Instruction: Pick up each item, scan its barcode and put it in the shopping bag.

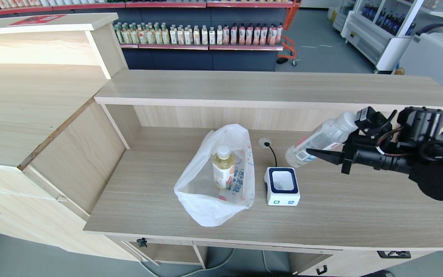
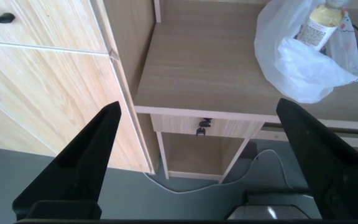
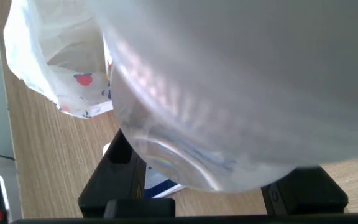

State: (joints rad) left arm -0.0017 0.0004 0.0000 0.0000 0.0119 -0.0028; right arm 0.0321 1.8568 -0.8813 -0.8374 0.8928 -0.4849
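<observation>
Head view: a white shopping bag lies open at the middle of the wooden worktop, with a yellow drink bottle standing upright inside it. Just beside the bag, on the robot's right, sits a white scanner, its black cable running to a port at the back of the worktop. The right end effector is closed around a clear bottle, held in the air above and to the right of the scanner and tilted, base lower and towards the scanner, cap end higher and towards the arm. Store shelves of bottled drinks stand in the room behind. Left wrist view: the left end effector has its fingers spread wide and holds nothing; it hangs off the worktop's front edge, near pale drawer fronts, with the shopping bag and yellow drink bottle farther off. Right wrist view: the clear bottle sits close between the dark fingers of the right end effector, above the worktop, with the shopping bag beyond it.
</observation>
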